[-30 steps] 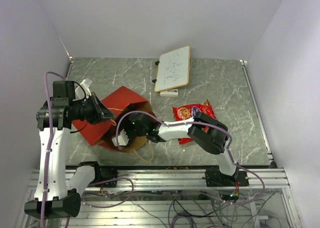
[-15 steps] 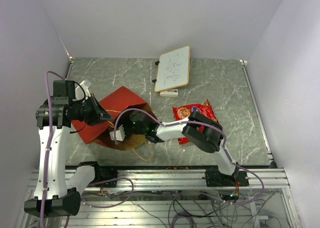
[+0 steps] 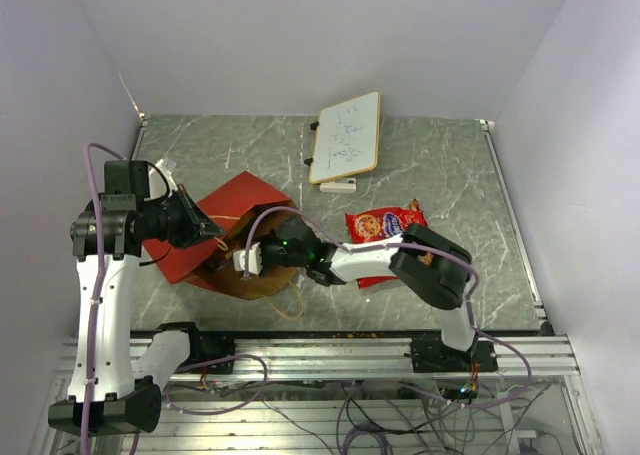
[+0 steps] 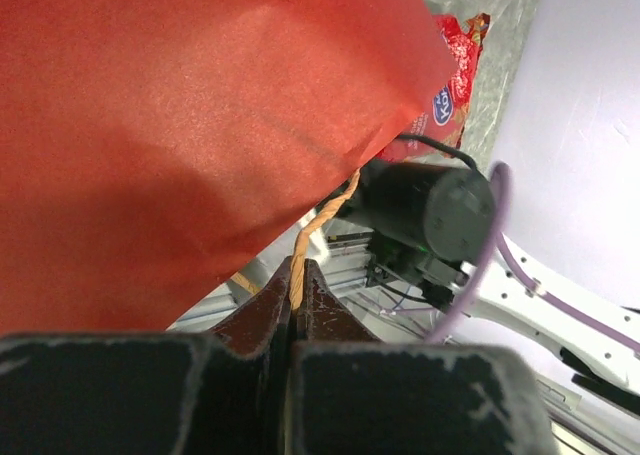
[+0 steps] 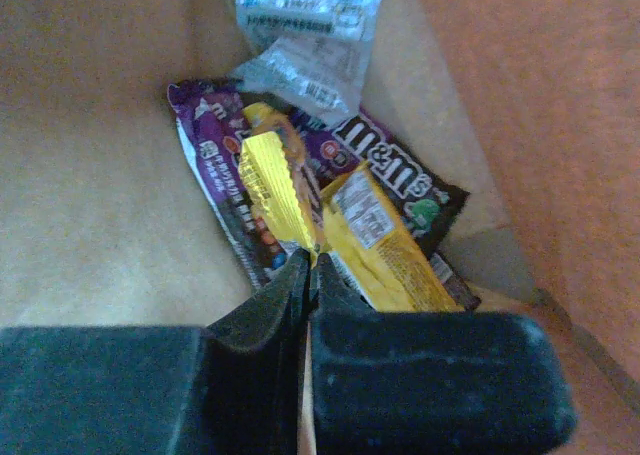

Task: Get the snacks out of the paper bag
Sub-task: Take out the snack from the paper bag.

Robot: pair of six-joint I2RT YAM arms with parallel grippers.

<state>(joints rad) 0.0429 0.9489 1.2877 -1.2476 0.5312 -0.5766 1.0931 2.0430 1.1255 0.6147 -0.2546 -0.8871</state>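
Observation:
The paper bag [image 3: 235, 207] lies on its side at the left, red outside, brown inside [image 5: 90, 175]. My left gripper [image 4: 298, 265] is shut on its twisted paper handle [image 4: 325, 215], beside the bag's red wall [image 4: 180, 115]. My right gripper [image 5: 308, 260] reaches into the bag's mouth [image 3: 247, 260] and is shut on the end of a yellow candy bar [image 5: 272, 180]. Around it lie a purple bar [image 5: 205, 145], a second yellow bar [image 5: 385, 240], a brown bar [image 5: 400, 180] and a silver packet [image 5: 305, 35]. The red cookie packet [image 3: 385, 223] lies on the table outside the bag.
A small whiteboard [image 3: 346, 137] with a white eraser [image 3: 338, 185] below it lies at the back centre. The bag's other loop handle [image 3: 292, 300] trails toward the table's near edge. The metal rail [image 3: 330, 350] with both arm bases runs along the front.
My right gripper has shut on the yellow candy bar inside the bag, and its wrist has shifted slightly up and right. The left gripper still holds the handle.

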